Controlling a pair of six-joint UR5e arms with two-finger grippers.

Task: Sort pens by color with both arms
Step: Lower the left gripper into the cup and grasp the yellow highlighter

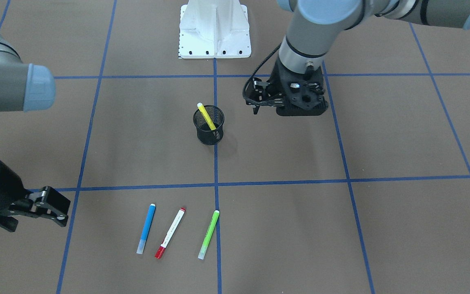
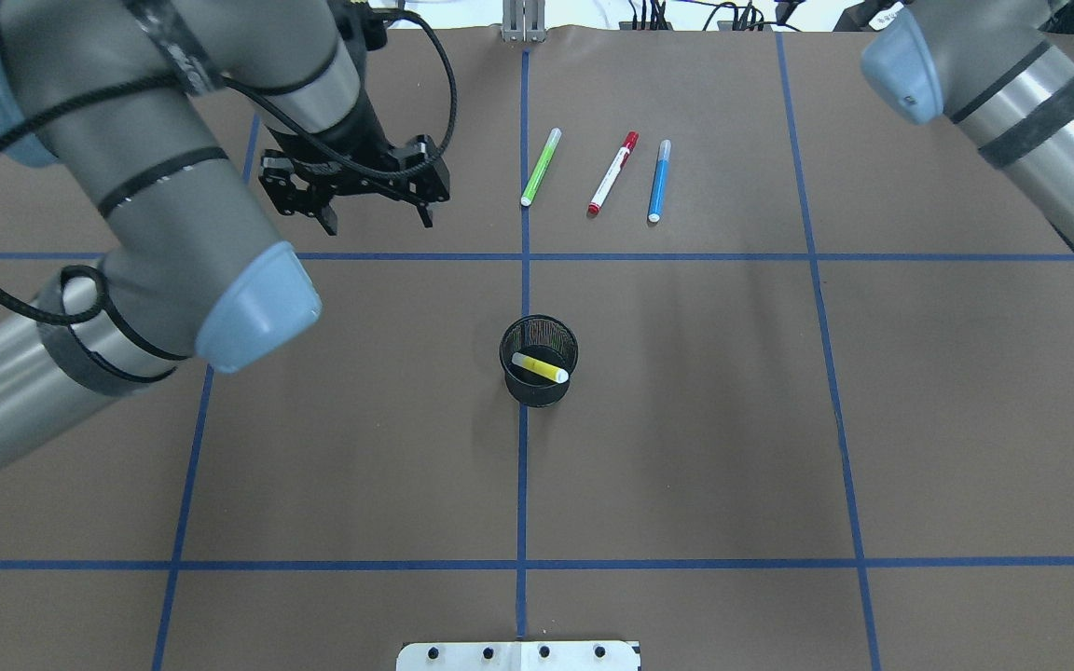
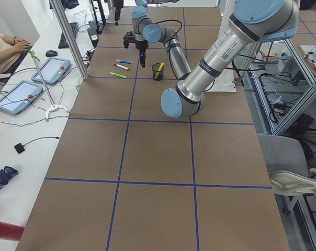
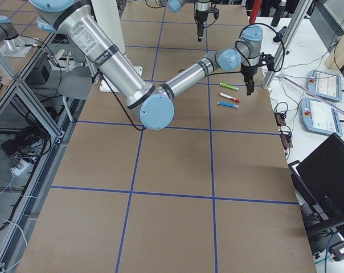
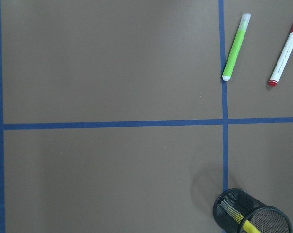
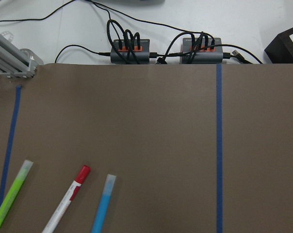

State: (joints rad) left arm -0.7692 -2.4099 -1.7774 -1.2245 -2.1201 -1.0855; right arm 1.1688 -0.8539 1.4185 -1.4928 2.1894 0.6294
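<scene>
The silver-grey left arm (image 2: 173,214) with light-blue joint caps bends at the elbow and reaches forward. Its black two-finger left gripper (image 2: 378,220) points straight down, fingers spread wide and empty. The matching right arm (image 2: 1031,102) stretches far forward. Its black right gripper (image 1: 67,212) seems parted too, though it shows only partly.

The left arm (image 2: 192,233) and right arm (image 2: 1012,102) were silver-grey tubes with light-blue joint caps (image 2: 257,308) and black bands (image 2: 159,172). A black cable (image 2: 452,89) looped above the left gripper (image 2: 378,222), itself black and skeletal.
</scene>
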